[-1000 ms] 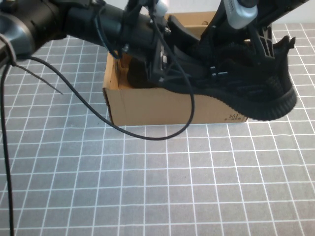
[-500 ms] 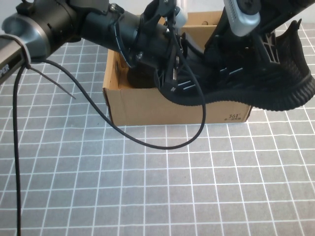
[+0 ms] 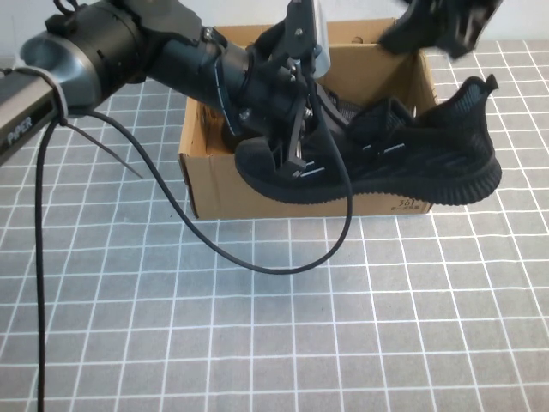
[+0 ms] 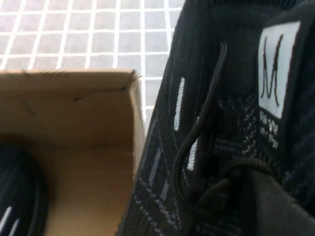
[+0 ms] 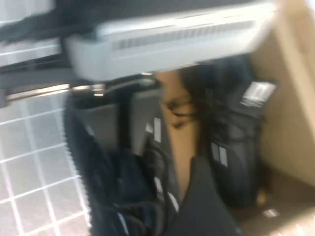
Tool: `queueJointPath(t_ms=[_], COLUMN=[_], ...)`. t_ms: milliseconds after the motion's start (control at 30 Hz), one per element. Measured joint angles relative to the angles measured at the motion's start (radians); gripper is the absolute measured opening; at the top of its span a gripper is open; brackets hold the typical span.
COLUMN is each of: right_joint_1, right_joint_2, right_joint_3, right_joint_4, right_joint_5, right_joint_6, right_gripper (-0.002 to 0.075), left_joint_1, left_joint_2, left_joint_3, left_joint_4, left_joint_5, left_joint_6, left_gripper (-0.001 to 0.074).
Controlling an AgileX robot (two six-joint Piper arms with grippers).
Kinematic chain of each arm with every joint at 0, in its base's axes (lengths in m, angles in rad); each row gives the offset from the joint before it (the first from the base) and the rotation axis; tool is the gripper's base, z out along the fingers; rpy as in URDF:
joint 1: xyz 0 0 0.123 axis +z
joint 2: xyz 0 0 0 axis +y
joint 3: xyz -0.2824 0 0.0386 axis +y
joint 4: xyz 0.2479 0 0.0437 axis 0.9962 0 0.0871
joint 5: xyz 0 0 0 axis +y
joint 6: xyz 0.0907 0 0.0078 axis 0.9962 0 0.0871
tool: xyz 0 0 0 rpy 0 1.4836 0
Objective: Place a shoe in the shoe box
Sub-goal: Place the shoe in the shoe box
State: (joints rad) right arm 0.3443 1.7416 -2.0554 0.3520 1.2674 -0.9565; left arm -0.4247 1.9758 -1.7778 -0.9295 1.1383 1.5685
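Left gripper: the left gripper (image 3: 296, 142) reaches in from the robot's left and sits at the toe end of the black shoe (image 3: 386, 159), over the front wall of the shoe box (image 3: 283, 190). How far its fingers are parted cannot be told, as the arm and the shoe hide them. It is against the shoe's upper near the laces and grips it.

Right gripper: the right gripper (image 3: 442, 21) is up at the far right corner of the box, above and apart from the shoe's heel. It is blurred; its fingers look spread with nothing between them.

Shoe: it is held in the air by the left gripper, above the front edge of the box, toe beneath the left gripper, heel sticking out past the box's right end, below the right gripper. The sole hangs in front of the box's front wall, so the shoe is not down inside.

Left wrist view: the shoe's laces (image 4: 197, 162) and tongue label (image 4: 275, 69) fill the frame, beside a corner of the box wall (image 4: 74, 98).

Second shoe: another dark shoe (image 4: 17, 191) already lies inside the box, on the far side of the wall from the left gripper.

Cable: a black cable (image 3: 171, 202) loops from the left arm down across the gridded table (image 3: 274, 326) in front of the box.
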Motion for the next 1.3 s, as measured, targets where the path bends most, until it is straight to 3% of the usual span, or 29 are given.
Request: queueJointPath(t_ms=[100, 167, 333, 433, 700, 967, 1300], right_joint_1=[0.000, 0.000, 0.000, 0.000, 0.000, 0.000, 0.000], right_joint_2=[-0.027, -0.053, -0.146, -0.228, -0.456, -0.683, -0.828], right_joint_3=[-0.028, -0.032, 0.007, 0.086, 0.377, 0.676, 0.837], right_joint_4=[-0.076, -0.124, -0.288, -0.325, -0.294, -0.284, -0.273], right_joint_5=[0.000, 0.000, 0.000, 0.000, 0.000, -0.061, -0.104], right_joint_6=[0.103, 0.178, 0.447, 0.518, 0.627, 0.680, 0.700], right_gripper=[0.0377, 0.0309, 0.0057, 0.0006, -0.0014, -0.0016, -0.0016], left_joint_1=[-0.002, -0.002, -0.002, -0.002, -0.002, -0.001, 0.005], left_joint_2=[-0.009, -0.018, -0.034, -0.038, 0.014, 0.108, 0.140], left_joint_3=[-0.017, -0.056, -0.168, -0.180, -0.180, -0.180, -0.180], left_joint_4=[0.047, 0.100, 0.206, 0.227, 0.279, 0.300, 0.294], left_joint_5=[-0.008, -0.008, -0.089, -0.163, -0.302, -0.323, -0.348], left_joint_6=[-0.019, -0.056, -0.146, -0.156, -0.140, -0.135, -0.091], left_gripper=[0.0021, 0.0021, 0.0021, 0.0021, 0.0021, 0.0021, 0.0021])
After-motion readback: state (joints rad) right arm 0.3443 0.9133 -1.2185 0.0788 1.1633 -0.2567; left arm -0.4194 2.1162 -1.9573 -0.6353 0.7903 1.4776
